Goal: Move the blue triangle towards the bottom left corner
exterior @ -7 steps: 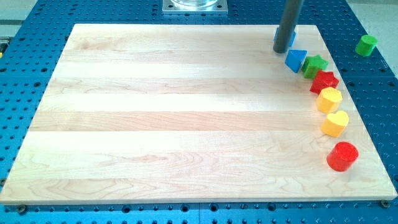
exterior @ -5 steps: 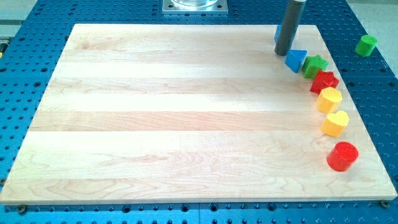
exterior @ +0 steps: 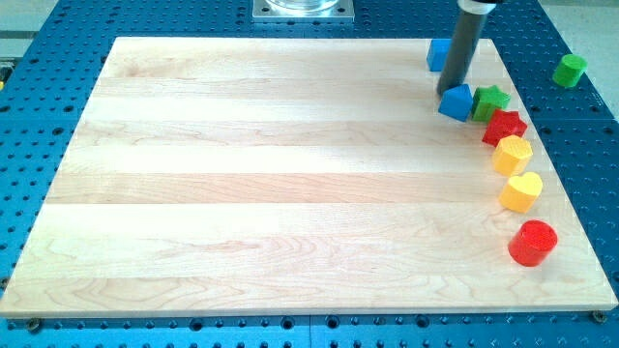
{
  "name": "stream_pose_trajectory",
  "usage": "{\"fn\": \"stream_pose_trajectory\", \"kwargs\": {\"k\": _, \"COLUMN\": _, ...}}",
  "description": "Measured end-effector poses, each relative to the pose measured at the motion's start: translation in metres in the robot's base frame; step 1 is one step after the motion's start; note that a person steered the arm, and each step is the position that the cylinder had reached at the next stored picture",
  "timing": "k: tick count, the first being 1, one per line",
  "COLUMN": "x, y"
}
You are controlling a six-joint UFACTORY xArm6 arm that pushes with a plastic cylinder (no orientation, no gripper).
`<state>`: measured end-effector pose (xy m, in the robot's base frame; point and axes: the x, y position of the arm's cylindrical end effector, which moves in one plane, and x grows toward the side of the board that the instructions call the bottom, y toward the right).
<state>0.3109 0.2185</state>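
Wooden bench (exterior: 290,184) on blue perforated plate. Near to far on the view's right: red cylinder (exterior: 532,242), yellow heart block (exterior: 521,191), yellow block (exterior: 513,154), red star block (exterior: 503,126), green star block (exterior: 490,101). Blue triangle (exterior: 456,101) sits top right, touching the green star. My tip (exterior: 448,92) touches its upper-left edge; end effector is a bare rod, nothing to spread or pinch. Block looks light, rigid, slippery; push from its top-right side. Blue cube (exterior: 438,54) behind; green cylinder (exterior: 570,69) off-board.

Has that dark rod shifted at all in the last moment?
Yes. My tip has slid toward the view's right and slightly down, judged against the blue block near the board's top edge, and now touches the blue triangle.
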Motion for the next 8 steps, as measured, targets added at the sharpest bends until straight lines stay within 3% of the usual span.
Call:
{"fn": "stream_pose_trajectory", "kwargs": {"k": 2, "x": 0.019, "y": 0.068}}
{"fn": "stream_pose_trajectory", "kwargs": {"k": 3, "x": 0.032, "y": -0.021}}
{"fn": "stream_pose_trajectory", "kwargs": {"k": 4, "x": 0.034, "y": -0.173}}
{"fn": "stream_pose_trajectory", "kwargs": {"k": 5, "x": 0.035, "y": -0.247}}
{"fn": "stream_pose_trajectory", "kwargs": {"k": 6, "x": 0.045, "y": -0.216}}
{"fn": "stream_pose_trajectory", "kwargs": {"k": 7, "x": 0.079, "y": -0.250}}
{"fn": "stream_pose_trajectory", "kwargs": {"k": 8, "x": 0.159, "y": -0.342}}
